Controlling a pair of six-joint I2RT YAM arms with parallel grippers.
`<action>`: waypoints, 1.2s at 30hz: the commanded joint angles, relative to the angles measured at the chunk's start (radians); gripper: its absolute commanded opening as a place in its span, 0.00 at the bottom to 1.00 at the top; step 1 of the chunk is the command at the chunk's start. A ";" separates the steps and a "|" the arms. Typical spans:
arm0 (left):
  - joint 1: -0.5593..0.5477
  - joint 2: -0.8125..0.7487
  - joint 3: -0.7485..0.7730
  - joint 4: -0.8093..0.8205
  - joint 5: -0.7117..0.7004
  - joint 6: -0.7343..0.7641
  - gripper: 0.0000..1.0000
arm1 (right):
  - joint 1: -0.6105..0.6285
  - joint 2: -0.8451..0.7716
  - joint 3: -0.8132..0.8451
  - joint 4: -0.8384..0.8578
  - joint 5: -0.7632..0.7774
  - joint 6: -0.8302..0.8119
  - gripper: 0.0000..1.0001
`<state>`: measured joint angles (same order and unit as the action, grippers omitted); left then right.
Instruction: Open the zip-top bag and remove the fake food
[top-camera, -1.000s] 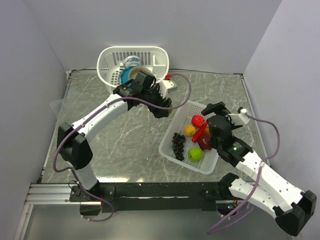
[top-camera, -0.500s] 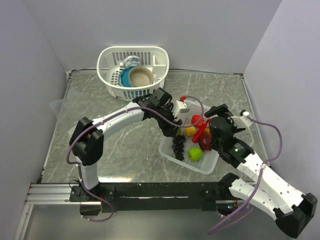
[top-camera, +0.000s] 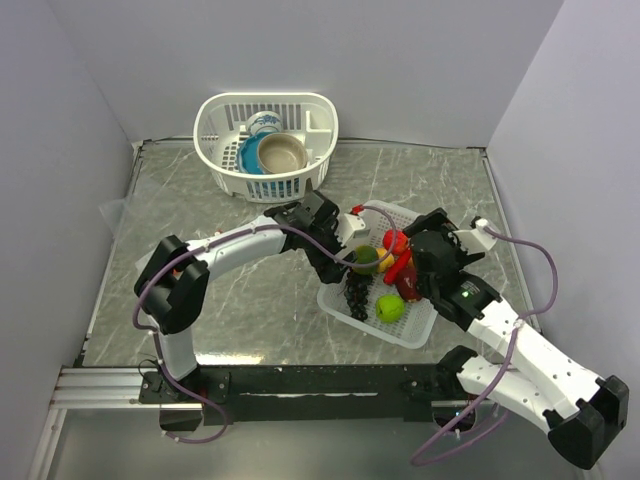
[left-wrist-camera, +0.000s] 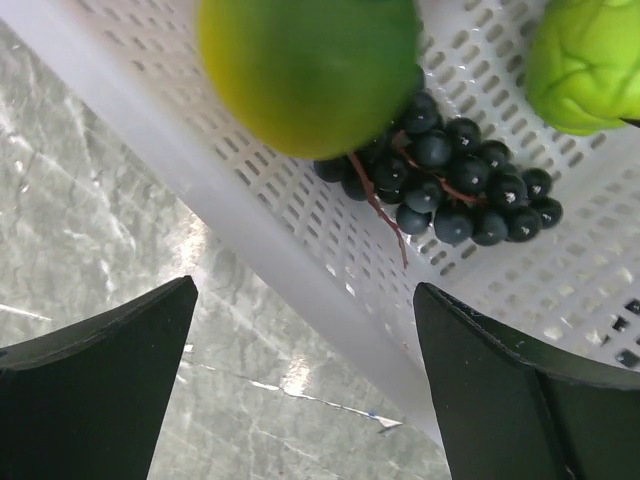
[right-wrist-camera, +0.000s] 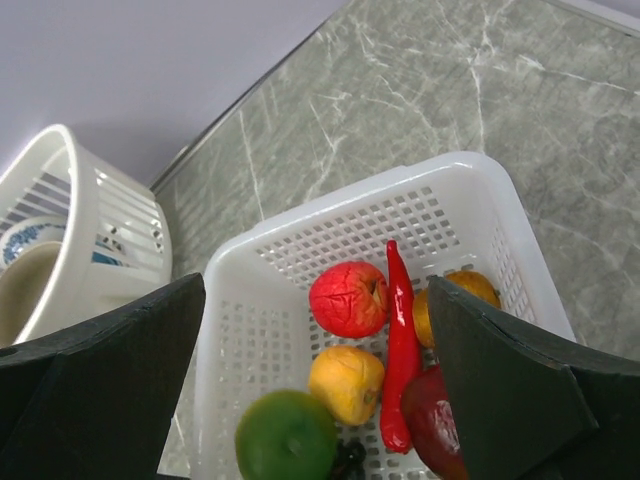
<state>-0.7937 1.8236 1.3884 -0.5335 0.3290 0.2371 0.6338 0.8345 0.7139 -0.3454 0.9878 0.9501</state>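
The worktop looks like polished grey marble with pale veins. The flat basket is white perforated plastic, matt. Grapes and chili are smooth, glossy plastic; the round green fruit has a duller sheen

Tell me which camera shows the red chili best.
Right wrist: the red chili lies full length, unobstructed, in the white basket. The top external view shows much of it, partly hidden. The left wrist view misses it.
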 joint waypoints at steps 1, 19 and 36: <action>-0.006 0.011 -0.015 0.044 -0.097 -0.032 0.97 | -0.011 0.018 0.029 -0.038 0.018 0.027 1.00; 0.065 -0.348 -0.367 -0.023 -0.242 -0.033 0.97 | -0.023 0.129 0.064 0.032 -0.147 -0.028 1.00; 0.271 -0.668 -0.012 -0.134 -0.191 -0.212 0.97 | 0.299 0.235 0.321 -0.069 -0.167 -0.349 1.00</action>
<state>-0.5316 1.2308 1.3502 -0.6468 0.1581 0.1078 0.8398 1.0328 0.9169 -0.3470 0.7734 0.6891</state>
